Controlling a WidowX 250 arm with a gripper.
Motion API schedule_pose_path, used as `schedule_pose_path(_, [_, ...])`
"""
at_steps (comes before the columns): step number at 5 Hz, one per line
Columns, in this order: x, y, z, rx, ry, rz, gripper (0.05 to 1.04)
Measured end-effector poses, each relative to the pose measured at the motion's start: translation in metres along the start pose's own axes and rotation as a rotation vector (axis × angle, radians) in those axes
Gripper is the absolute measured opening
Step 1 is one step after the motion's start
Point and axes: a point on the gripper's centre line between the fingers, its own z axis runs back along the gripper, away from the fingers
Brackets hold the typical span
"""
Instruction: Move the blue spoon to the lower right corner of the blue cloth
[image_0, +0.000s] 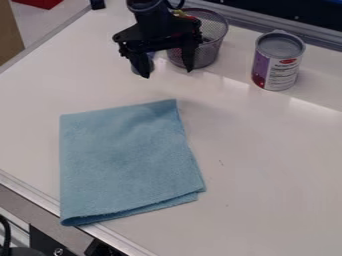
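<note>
table (267, 150): white, spread under the pincer (167, 73), with a metal rim (27, 190) running well apart from it, at the view's lower left.
dark panel (300, 19): beyond the pincer, to the view's upper right.
cloth (123, 155): blue, folded, laid flat below the pincer in the view and apart from it; layers slightly offset at the lower right corner; lower left corner over the rim.
pincer: black, hung from the view's top edge, above the table; fingers spread wide, with a broad gap between the tips; nothing seen held there.
basket (217, 37): mesh, round, upright, just behind and to the view's right of the pincer, partly covered by it; small red and yellow things (186, 16) at the top.
can (277, 65): upright, gray on top, with a purple and white label, to the view's right of the pincer, apart from it.
bluish bit (151, 54): behind the pincer's view-left finger, mostly hidden; cannot tell whether spoon or something else, so cannot place the spoon surely.
specks (221, 162): dark, tiny, on the table, below and to the view's right of the pincer.
</note>
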Motion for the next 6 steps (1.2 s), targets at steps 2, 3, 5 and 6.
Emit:
schedule_pose_path(2, [0.006,0.016,-0.008,0.064,-0.01,-0.04,1.0])
schedule_pose_path(3, [0.019,0.033,-0.009,0.087,-0.049,-0.077,1.0])
schedule_pose_path(5, [0.045,0.055,-0.023,0.098,-0.191,-0.21,1.0])
schedule_pose_path(6, [0.048,0.057,-0.032,0.109,-0.203,-0.237,1.0])
